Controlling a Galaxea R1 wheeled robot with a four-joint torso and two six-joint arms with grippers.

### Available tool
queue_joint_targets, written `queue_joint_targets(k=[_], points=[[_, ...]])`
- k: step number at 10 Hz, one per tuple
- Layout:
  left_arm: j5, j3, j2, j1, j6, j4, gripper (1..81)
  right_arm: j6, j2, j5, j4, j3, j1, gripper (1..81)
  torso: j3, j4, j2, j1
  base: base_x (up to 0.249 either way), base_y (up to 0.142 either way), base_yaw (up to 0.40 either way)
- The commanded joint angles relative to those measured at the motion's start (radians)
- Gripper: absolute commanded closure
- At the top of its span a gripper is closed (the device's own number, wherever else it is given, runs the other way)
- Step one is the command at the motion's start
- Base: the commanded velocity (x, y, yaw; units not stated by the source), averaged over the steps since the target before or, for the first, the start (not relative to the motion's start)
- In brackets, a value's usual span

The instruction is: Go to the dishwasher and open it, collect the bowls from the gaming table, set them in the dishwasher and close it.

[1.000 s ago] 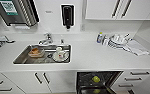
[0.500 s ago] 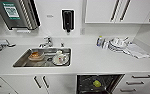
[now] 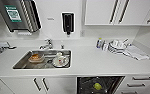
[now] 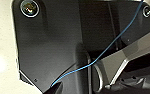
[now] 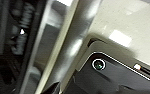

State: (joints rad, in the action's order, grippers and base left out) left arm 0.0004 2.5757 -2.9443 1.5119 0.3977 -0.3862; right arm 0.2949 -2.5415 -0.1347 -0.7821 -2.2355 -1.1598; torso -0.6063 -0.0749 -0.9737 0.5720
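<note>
Below the white counter (image 3: 91, 62), the dishwasher (image 3: 84, 85) stands open, its inside dark with wire racks. One lime-yellow bowl (image 3: 97, 86) lies in the rack. In the right wrist view a stainless-steel edge of the dishwasher (image 5: 73, 42) runs slantwise close by, with dark racks (image 5: 8, 50) beside it. The left wrist view has the robot's dark plate and a thin blue cable (image 4: 108, 47) against a pale surface. The gaming table is out of view.
A steel sink (image 3: 21, 65) left of the dishwasher holds dishes, with a tap (image 3: 47, 44) behind it. Stacked white crockery (image 3: 117, 46), small bottles (image 3: 99, 43) and a cloth (image 3: 137, 53) sit at the counter's right. White drawers (image 3: 141, 83) flank the dishwasher.
The whole head picture has slid slightly, so the camera has moved a little. The things on the counter and in the dishwasher stay where they were.
</note>
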Motion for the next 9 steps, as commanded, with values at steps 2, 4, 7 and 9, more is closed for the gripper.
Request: queue_joint_targets(k=[2,4,7,9], points=[[0.064,-0.006,0.014,-0.011,0.004,0.015,1.0,0.004,0.034,-0.054,-0.120,0.044,0.159,1.0,0.000,0.000,0.000,0.000,0.000,0.000,0.000],[0.066,-0.006,0.011,-0.008,0.003,0.013,1.0,0.004,0.054,-0.063,-0.135,0.094,0.241,1.0,0.000,0.000,0.000,0.000,0.000,0.000,0.000],[0.066,-0.005,-0.009,-0.008,0.001,0.007,1.0,0.003,0.249,-0.068,-0.134,0.364,0.376,1.0,0.000,-0.001,0.000,0.000,0.000,0.000,0.000],[0.066,-0.005,-0.020,-0.006,-0.008,0.003,1.0,-0.008,0.402,-0.069,-0.131,0.544,0.432,1.0,0.000,-0.001,0.000,0.000,0.000,0.000,0.000]])
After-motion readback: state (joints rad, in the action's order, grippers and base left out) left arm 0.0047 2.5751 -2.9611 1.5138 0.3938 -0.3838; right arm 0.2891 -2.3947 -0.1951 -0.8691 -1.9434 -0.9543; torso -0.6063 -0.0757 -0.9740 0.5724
